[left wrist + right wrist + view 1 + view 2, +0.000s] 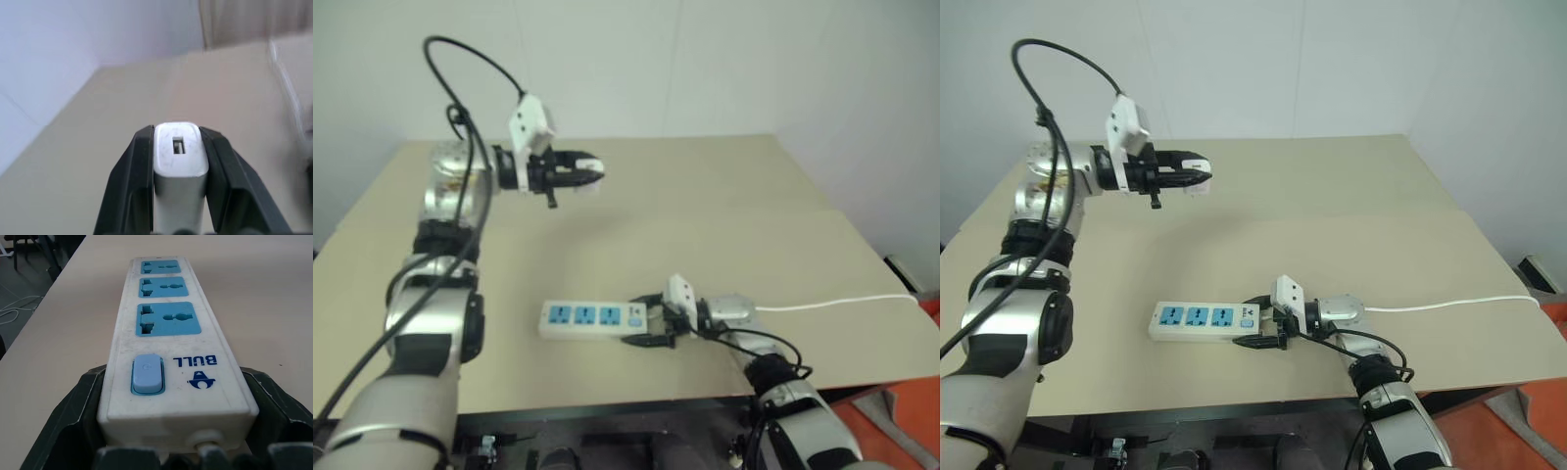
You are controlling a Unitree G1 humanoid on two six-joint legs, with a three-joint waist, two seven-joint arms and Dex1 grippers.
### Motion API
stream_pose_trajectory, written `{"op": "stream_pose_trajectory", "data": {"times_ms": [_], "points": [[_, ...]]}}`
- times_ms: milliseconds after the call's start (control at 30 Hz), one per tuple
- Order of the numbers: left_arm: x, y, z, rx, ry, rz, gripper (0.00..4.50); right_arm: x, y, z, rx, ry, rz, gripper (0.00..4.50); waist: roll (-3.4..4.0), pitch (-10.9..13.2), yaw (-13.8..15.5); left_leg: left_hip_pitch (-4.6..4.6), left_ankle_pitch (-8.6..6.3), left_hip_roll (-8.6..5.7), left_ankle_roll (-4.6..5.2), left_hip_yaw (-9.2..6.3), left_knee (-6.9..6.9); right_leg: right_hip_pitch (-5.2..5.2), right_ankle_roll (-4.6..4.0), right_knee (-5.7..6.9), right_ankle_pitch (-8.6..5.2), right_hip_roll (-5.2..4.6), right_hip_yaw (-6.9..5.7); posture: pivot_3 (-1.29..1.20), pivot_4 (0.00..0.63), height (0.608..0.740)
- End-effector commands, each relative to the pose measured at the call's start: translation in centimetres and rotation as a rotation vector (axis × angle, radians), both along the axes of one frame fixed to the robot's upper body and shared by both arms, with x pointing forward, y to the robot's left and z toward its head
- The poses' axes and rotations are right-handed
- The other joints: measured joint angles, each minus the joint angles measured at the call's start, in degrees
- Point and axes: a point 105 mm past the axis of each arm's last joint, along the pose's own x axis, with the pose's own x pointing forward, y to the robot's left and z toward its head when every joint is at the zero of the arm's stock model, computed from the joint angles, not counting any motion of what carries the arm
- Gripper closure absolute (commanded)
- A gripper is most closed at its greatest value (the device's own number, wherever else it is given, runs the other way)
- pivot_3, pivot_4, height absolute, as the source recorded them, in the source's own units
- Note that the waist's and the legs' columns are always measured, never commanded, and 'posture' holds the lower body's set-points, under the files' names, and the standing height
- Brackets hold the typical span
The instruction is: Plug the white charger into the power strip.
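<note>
Left wrist view: left end effector (178, 196) clamped on charger (179, 149), raised clear of surface (724, 215); right end effector (176, 431) gripping strip (166, 333) switch end, steadying for insertion.

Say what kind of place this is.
Probably an indoor lab or test room: a plain beige table against bare white walls, holding little besides a power strip with its cord.
</note>
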Motion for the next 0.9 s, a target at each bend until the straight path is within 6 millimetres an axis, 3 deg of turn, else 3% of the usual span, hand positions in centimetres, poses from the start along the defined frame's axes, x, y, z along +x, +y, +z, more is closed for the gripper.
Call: {"op": "stream_pose_trajectory", "data": {"times_ms": [33,267,400,700,900], "points": [[-2.9,-0.8,-0.6,-0.1,0.041,-0.135,3.48,-0.3,0.4,0.1,0.014,0.007,0.024,1.09,0.06,-0.03,0.09,0.07,0.0,0.0,0.0,0.01,-0.01,0.07,0.0,0.0,0.0,-0.01,0.0,0.0,0.15,0.74],[-6.8,-2.0,-4.9,-0.262,0.101,-0.236,3.48,-0.5,0.5,0.0,0.012,0.013,0.031,1.09,0.05,-0.03,0.41,0.13,0.01,0.02,-0.01,-0.03,0.11,0.14,-0.18,0.04,0.15,-0.03,-0.03,0.0,0.15,0.74],[-8.1,-2.1,-7.9,-0.198,0.14,-0.275,3.48,-0.5,0.5,-0.1,0.012,0.021,0.036,1.09,0.05,-0.03,0.37,0.26,0.01,0.01,-0.01,-0.01,0.08,0.23,-0.08,0.01,0.1,-0.02,-0.01,0.0,0.15,0.74],[-8.8,-2.1,-12.5,-0.064,0.186,-0.293,3.48,-0.5,0.8,0.0,0.014,0.022,0.039,1.09,0.05,-0.03,0.36,0.45,0.0,0.01,-0.01,0.01,0.06,0.47,0.03,-0.07,0.03,-0.02,0.0,0.0,0.15,0.74],[-8.6,-2.3,-13.6,-0.062,0.184,-0.285,3.48,-0.5,0.8,0.0,0.017,0.021,0.036,1.09,0.05,-0.03,0.39,0.45,0.0,0.01,-0.01,0.01,0.06,0.47,0.03,-0.08,0.03,-0.02,0.01,0.0,0.15,0.74]]}}
